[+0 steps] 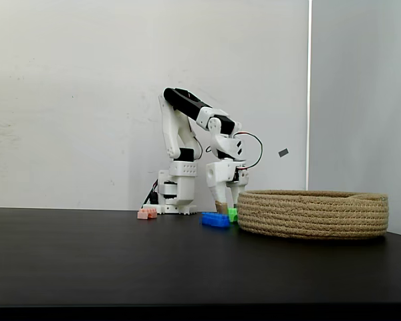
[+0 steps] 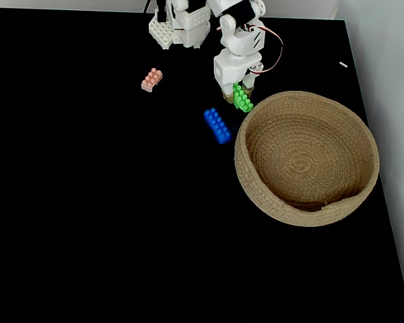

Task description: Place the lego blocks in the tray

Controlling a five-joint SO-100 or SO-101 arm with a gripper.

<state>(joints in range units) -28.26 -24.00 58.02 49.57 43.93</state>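
The tray [image 1: 314, 214] [image 2: 306, 158] is a wide, low basket of coiled tan rope on the right of the black table. A green lego block [image 1: 232, 215] [image 2: 242, 98] lies just off its far-left rim. My gripper [image 1: 228, 207] [image 2: 238, 88] points down over the block's far end, fingers slightly apart and tips at block height, closed on the block. A blue block [image 1: 215, 219] [image 2: 217, 126] lies beside the green one, left of the tray. A pale pink block [image 1: 147, 213] [image 2: 151, 79] sits apart, near the arm's base. The tray looks empty in the view from above.
The arm's white base [image 1: 174, 194] [image 2: 178, 27] stands at the table's back edge. A white wall rises behind, and the table's right edge [image 2: 380, 182] runs close to the tray. Open black tabletop stretches to the left and front.
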